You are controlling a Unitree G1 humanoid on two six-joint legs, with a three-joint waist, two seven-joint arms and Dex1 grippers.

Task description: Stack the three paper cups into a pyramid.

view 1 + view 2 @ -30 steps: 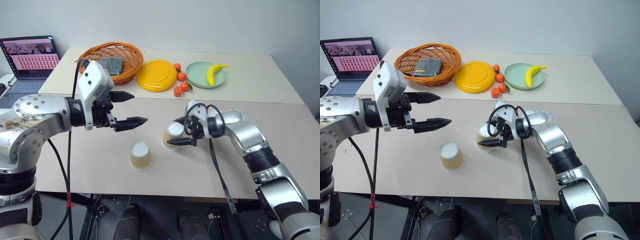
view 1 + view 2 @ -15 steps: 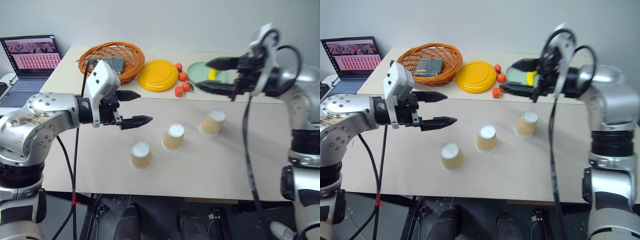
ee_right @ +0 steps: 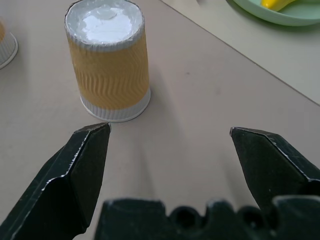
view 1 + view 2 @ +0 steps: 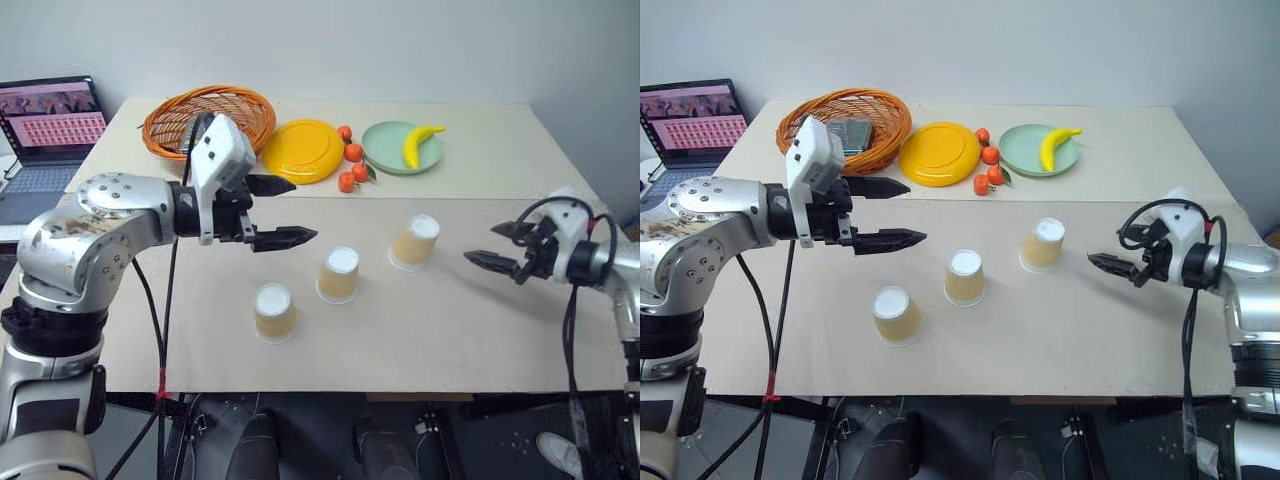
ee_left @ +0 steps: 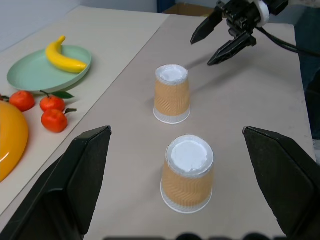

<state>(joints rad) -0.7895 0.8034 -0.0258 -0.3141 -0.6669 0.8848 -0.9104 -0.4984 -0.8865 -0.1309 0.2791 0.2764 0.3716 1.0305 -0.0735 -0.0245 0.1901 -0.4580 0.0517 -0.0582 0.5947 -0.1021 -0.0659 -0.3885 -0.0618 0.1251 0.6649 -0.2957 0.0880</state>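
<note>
Three tan paper cups stand upside down and apart in a slanting row on the table: a near left one (image 4: 274, 312), a middle one (image 4: 339, 275) and a far right one (image 4: 414, 242). No pyramid stands. My left gripper (image 4: 303, 210) hovers open and empty above the table, left of the middle cup and pointing toward it. The left wrist view looks along its fingers at the middle cup (image 5: 187, 174) and the right cup (image 5: 171, 93). Low over the table, my right gripper (image 4: 482, 245) is open and empty to the right of the right cup (image 3: 109, 60), pointing at it.
Along the back of the table sit an orange wicker basket (image 4: 160, 125) with a dark item inside, a yellow plate (image 4: 303, 150), several mandarins (image 4: 350, 167) and a green plate (image 4: 385, 155) with a banana (image 4: 415, 144). A laptop (image 4: 45, 120) stands at far left.
My right gripper left the middle cup, swung up and to the right, then came down low beside the right cup, which its arm had hidden. The left gripper stayed nearly still. The camera view shifted.
</note>
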